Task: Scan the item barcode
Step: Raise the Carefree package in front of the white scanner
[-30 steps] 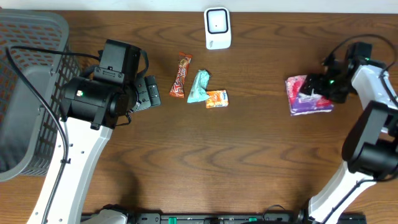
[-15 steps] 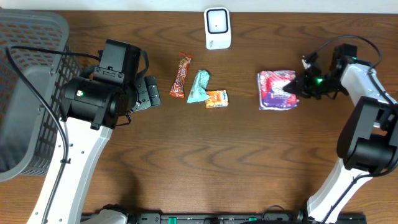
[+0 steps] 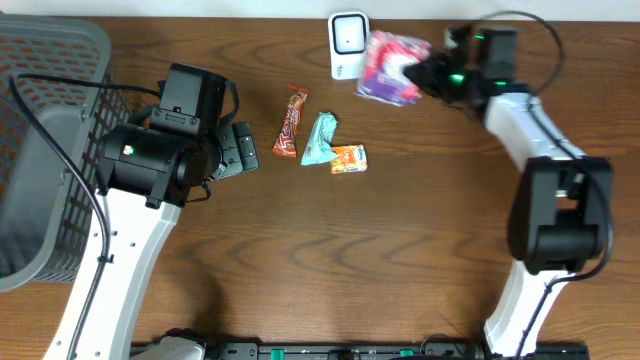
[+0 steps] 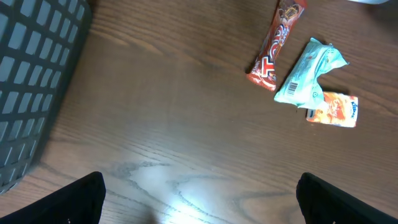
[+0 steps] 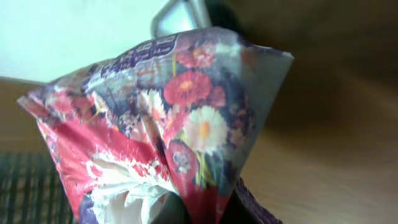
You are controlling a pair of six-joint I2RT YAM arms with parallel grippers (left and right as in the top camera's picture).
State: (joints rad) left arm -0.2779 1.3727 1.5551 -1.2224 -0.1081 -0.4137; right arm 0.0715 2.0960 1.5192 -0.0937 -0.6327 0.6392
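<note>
Only the left wrist view shows the left jaws: wide apart and empty above the tabletop [image 4: 155, 124]. A basket [image 4: 31, 81] lies to their left, with a candy bar [image 4: 278, 37], teal packet [image 4: 309, 71] and orange packet [image 4: 333, 111] ahead to their right. Overhead, the right jaws are clamped on the tissue pack [image 3: 392, 68], close beside the scanner [image 3: 350, 45]. The right wrist view alone shows its flowered face, its length pointing away from the jaws.

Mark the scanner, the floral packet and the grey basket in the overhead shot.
scanner [image 3: 350, 45]: overhead view, middle of its white front face.
floral packet [image 3: 390, 70]: overhead view, middle of the printed wrapper.
basket [image 3: 60, 50]: overhead view, grey mesh wall near the top rim.
</note>
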